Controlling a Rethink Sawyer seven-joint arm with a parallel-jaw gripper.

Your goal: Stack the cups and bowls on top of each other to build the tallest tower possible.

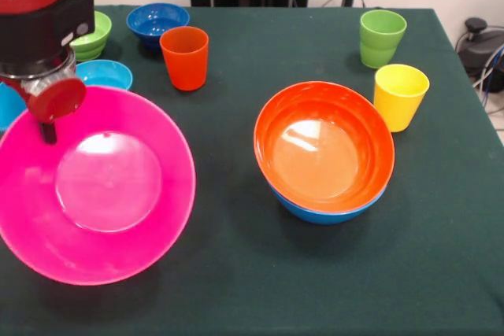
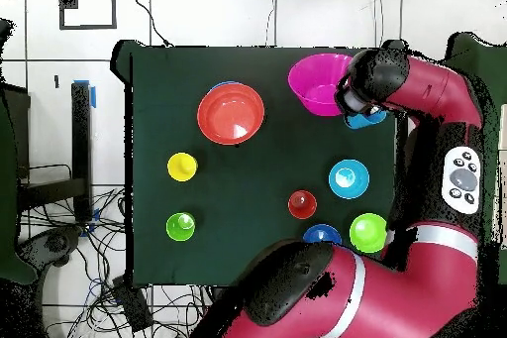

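My gripper [image 1: 48, 125] is shut on the far rim of the big pink bowl [image 1: 102, 186] at the table's left and holds it tilted toward the camera. One dark finger shows inside the rim. In the overhead view the gripper [image 2: 347, 96] is at the pink bowl's [image 2: 319, 83] edge. The large orange bowl [image 1: 324, 151] sits nested in the large blue bowl [image 1: 323, 212] at the table's middle; in the overhead view the orange bowl [image 2: 231, 114] hides the blue one. The orange cup [image 1: 185, 57], green cup [image 1: 382, 37] and yellow cup [image 1: 400, 96] stand upright and apart.
Three small bowls stand at the far left: dark blue [image 1: 157, 20], green [image 1: 96, 35] and light blue [image 1: 106, 74]. A light blue thing [image 1: 8, 104], likely the cup, shows at the left edge, mostly hidden by the arm. Cables and gear lie off the table's right side.
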